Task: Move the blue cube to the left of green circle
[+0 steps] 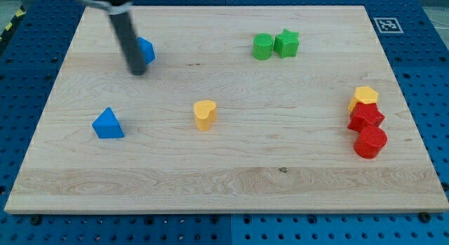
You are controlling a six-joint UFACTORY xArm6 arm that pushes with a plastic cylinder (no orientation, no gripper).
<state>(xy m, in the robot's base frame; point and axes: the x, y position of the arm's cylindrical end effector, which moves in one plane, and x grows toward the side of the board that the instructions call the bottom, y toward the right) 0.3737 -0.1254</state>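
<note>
The blue cube (146, 50) sits near the view's top left, partly hidden behind my dark rod. My tip (138, 71) rests on the board just left of and below the cube, touching or nearly touching it. The green circle (262, 46) stands at the view's top centre, far to the right of the cube. A green star (287, 43) touches the circle's right side.
A blue triangle (108, 124) lies at the view's left. A yellow heart (205, 114) stands near the middle. At the view's right a yellow hexagon (364, 97), a red star (365, 117) and a red circle (370, 142) cluster together. The wooden board (224, 189) ends in blue pegboard.
</note>
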